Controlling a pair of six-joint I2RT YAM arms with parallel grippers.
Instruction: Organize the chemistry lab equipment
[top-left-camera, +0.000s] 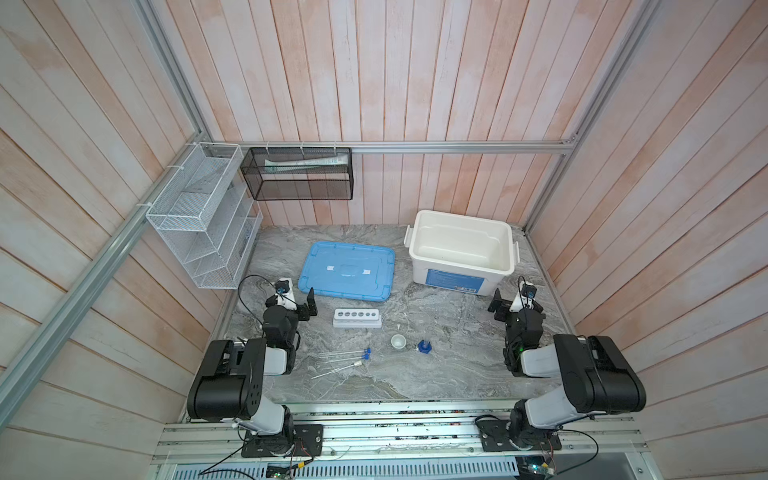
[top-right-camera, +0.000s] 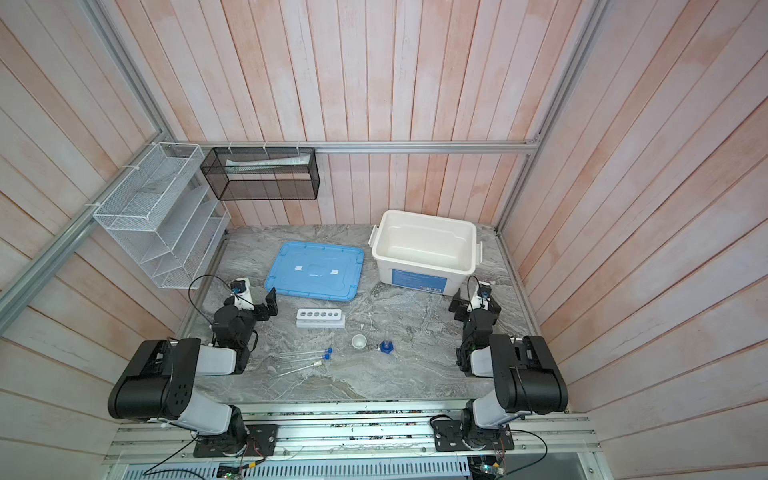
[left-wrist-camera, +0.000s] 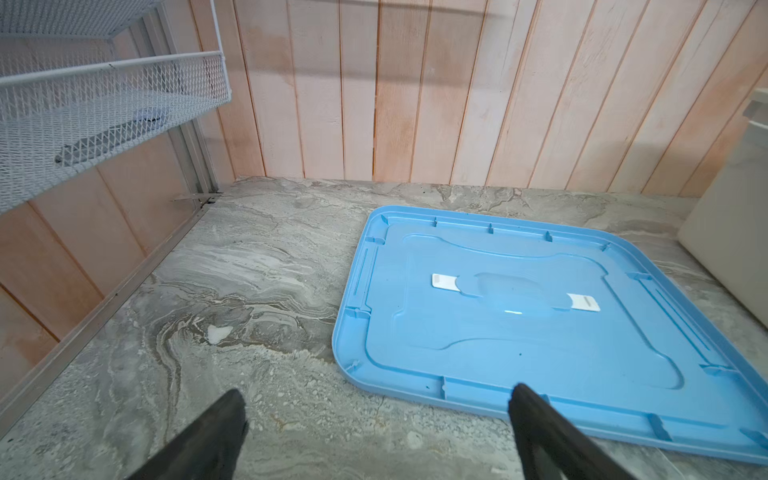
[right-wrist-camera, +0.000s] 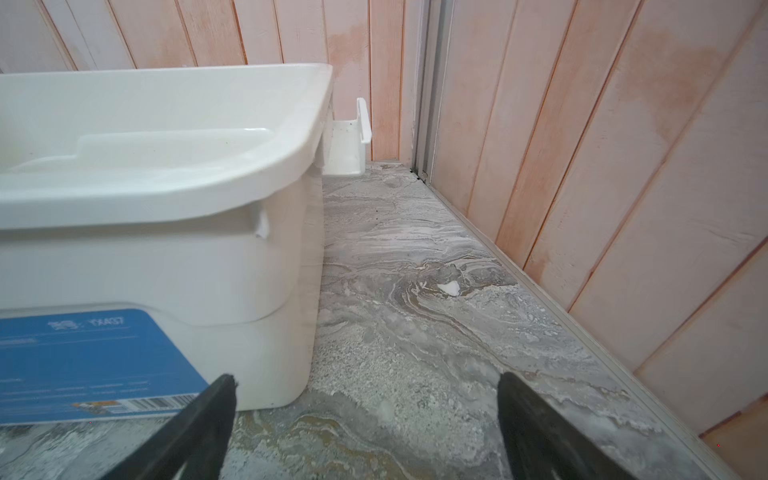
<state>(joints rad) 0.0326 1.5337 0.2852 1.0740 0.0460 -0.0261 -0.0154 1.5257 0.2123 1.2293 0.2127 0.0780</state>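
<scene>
In both top views the white six-hole rack (top-left-camera: 356, 318) (top-right-camera: 320, 318) stands mid-table with nothing in its holes. In front of it lie two blue-capped test tubes (top-left-camera: 347, 354) (top-right-camera: 307, 354) and a white-capped one (top-left-camera: 337, 369) (top-right-camera: 298, 368). To their right are the small white dish (top-left-camera: 398, 341) (top-right-camera: 359, 341) and the blue hexagonal-based piece (top-left-camera: 424, 346) (top-right-camera: 386, 346). My left gripper (top-left-camera: 306, 306) (left-wrist-camera: 376, 392) hovers open left of the rack, near the lid's front edge. Beside the bin's front right corner my right gripper (top-left-camera: 498, 305) (right-wrist-camera: 365, 380) is open and holds nothing.
The large white bin (top-left-camera: 457, 261) (right-wrist-camera: 166, 195) stands open at the back right. Its blue lid (top-left-camera: 349, 270) (left-wrist-camera: 519, 316) lies upside down at the back, left of centre. A white wire basket (top-left-camera: 199, 224) and a black mesh basket (top-left-camera: 299, 174) hang on the walls at the back left.
</scene>
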